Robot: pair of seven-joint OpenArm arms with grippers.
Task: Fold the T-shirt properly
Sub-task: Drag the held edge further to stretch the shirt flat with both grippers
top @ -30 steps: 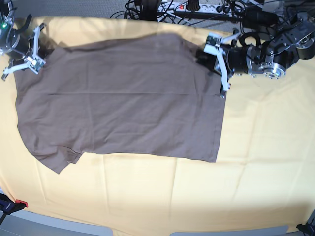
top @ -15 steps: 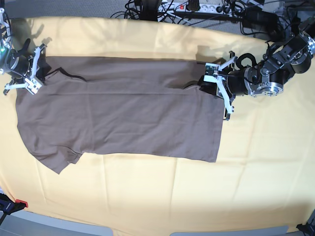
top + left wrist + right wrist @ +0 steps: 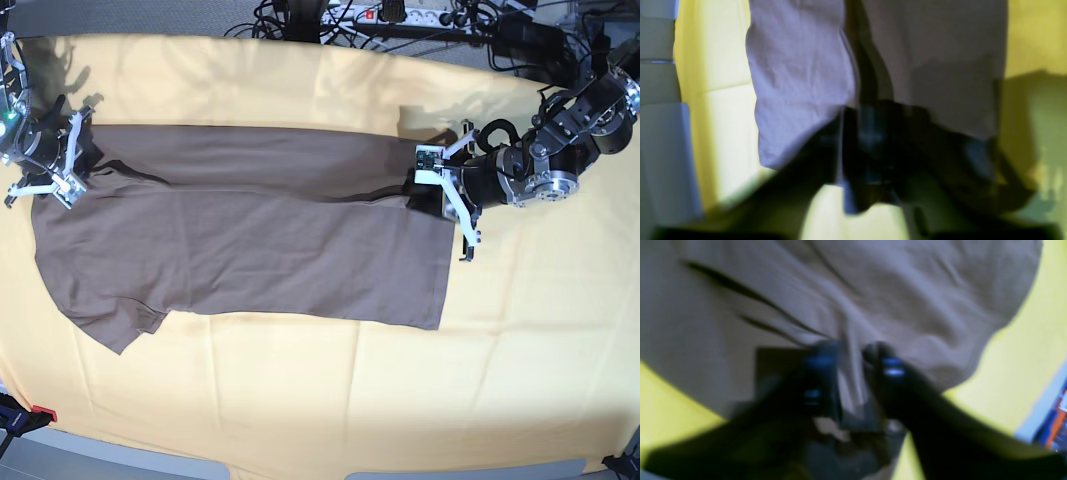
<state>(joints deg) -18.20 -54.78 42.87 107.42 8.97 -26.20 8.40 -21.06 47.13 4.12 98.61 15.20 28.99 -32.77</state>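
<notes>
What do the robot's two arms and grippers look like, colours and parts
Both arms are mostly black with silver-grey metal joint housings. The left gripper has white finger brackets with dark pads and a small green circuit board; black cables loop behind its arm. The right gripper has the same white brackets, with a small green light beside it. In the wrist views the fingers look dark and blurred.

The T-shirt (image 3: 240,240) has had its far edge pulled toward the near side, so the top flap now lies flatter and wider. Both the left gripper (image 3: 452,205) and right gripper (image 3: 45,150) have shifted slightly toward the near side of the table.
</notes>
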